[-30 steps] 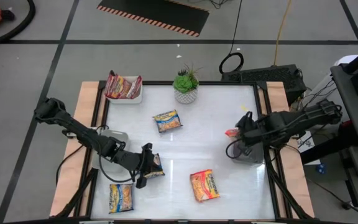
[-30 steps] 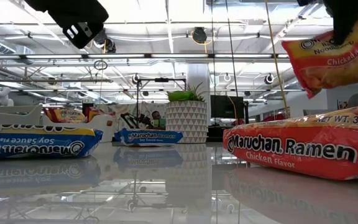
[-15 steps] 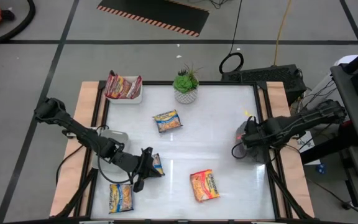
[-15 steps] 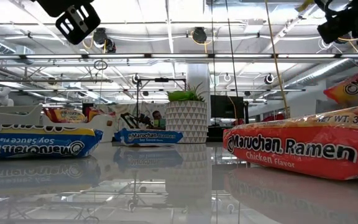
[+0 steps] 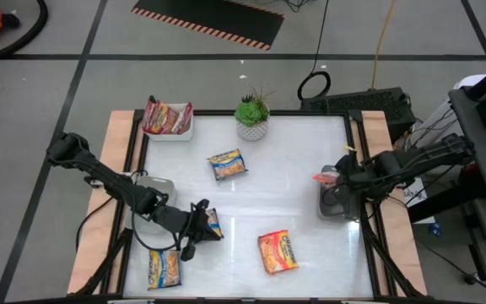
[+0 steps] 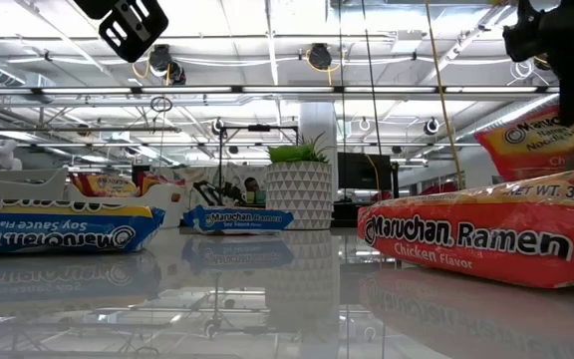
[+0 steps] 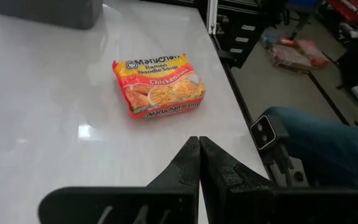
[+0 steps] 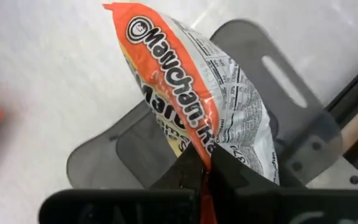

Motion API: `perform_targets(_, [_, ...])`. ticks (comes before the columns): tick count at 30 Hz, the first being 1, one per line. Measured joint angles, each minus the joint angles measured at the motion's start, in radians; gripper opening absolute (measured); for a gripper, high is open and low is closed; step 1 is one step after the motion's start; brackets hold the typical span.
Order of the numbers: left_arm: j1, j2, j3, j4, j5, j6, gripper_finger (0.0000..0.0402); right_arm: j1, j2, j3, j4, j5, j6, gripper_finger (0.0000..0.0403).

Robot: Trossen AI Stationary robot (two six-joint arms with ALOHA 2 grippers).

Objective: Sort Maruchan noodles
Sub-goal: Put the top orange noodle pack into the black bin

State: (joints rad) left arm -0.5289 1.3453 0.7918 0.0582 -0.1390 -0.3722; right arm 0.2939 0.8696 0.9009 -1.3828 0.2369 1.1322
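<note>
My right gripper (image 5: 334,176) is shut on an orange Maruchan packet (image 8: 191,81) above the grey tray (image 5: 337,205) at the table's right edge. My left gripper (image 7: 199,149) is shut on nothing and hovers high over the near left part of the table, beside a blue packet (image 5: 213,222) that lies flat. More packets lie flat on the table: a second blue one (image 5: 164,268) near the front edge, a third (image 5: 227,164) mid-table, and an orange one (image 5: 278,251) near the front. Red packets fill the white tray (image 5: 169,128) at the far left. My right gripper pinches the orange packet by one end (image 8: 205,142) between its two fingers, which come steeply from above. The packet (image 6: 541,145) hangs below the fingers, tilted, over the grey tray (image 8: 135,155). The nearer packet in the low view hides its lower end.
A potted plant (image 5: 252,116) stands at the table's far edge. Wooden rails (image 5: 108,203) run along the left and right sides. Bare tabletop lies between the mid-table blue packet and the grey tray.
My right gripper has carried the orange packet toward the table's right edge and down, until it hangs over the grey tray. It has stayed shut on the packet.
</note>
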Motion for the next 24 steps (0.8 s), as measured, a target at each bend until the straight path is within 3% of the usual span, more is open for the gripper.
perform_targets(5, [0.0,0.0,0.0,0.0,0.0,0.029,0.0003,0.0,-0.006,0.0,-0.036,0.079,0.008,0.0])
perform_targets(16, [0.005,0.0,0.0,-0.001,0.0,0.032,0.0003,0.0,-0.004,-0.123,-0.012,0.09,0.008,0.0004])
perform_targets(24, [0.005,0.0,0.0,-0.002,-0.001,0.049,0.0003,0.0,0.01,-0.135,0.024,0.2,-0.019,0.0067])
